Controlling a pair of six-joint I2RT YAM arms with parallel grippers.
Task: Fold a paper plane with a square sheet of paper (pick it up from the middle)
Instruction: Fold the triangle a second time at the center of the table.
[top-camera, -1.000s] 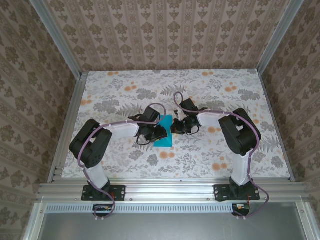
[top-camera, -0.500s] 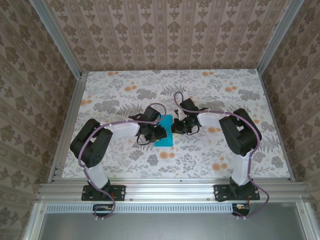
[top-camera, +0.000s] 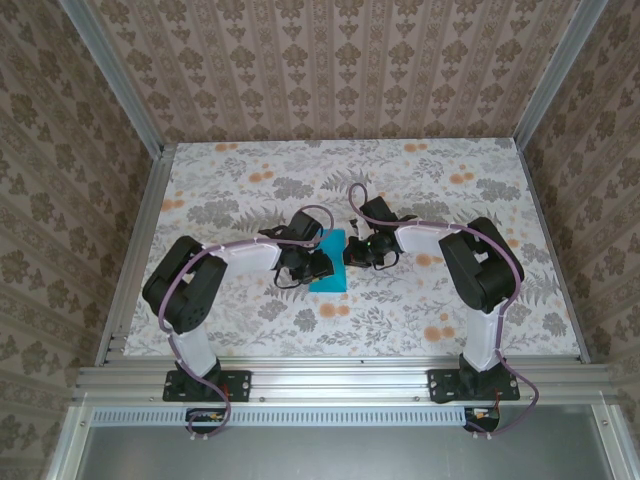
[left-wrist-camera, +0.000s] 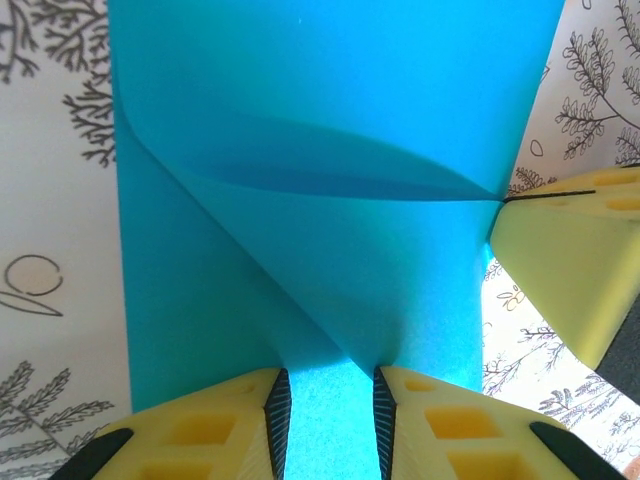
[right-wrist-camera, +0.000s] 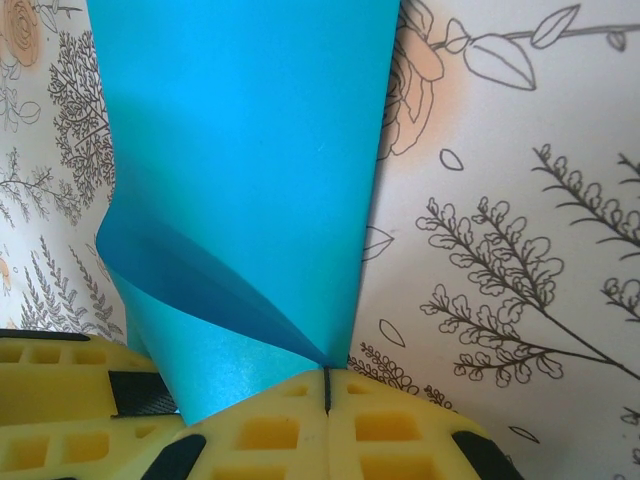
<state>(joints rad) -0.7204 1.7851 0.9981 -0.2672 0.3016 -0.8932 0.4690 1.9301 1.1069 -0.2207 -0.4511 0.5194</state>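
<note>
1. Top view. The square sheet of paper (top-camera: 329, 265) lies near the centre of the surface (top-camera: 430, 190) and reads as narrower than square. The left gripper (top-camera: 312, 262) is at its 9 o'clock edge. The right gripper (top-camera: 352, 252) is at its 3 o'clock edge.
2. Left wrist view. One layer of the sheet curls up off the flat layer below and runs to 3 o'clock, where the right gripper clamps its corner. The left pads (left-wrist-camera: 230, 430) sit at 6 o'clock. The jaws are partly spread, with teal showing in the gap. I cannot tell whether the pads touch the paper.
3. Right wrist view. The jaws at 6 o'clock are pressed together, pinching the corner of the raised flap. The flat layer stretches away toward 12 o'clock.
4. Handling (judgement). The paper looks thin, light and limp. It should crease readily and could slide on the surface. It is best held at a corner or edge with a light pinch while the flat layer is pinned down. A hard pull could tear it or skew the fold.
</note>
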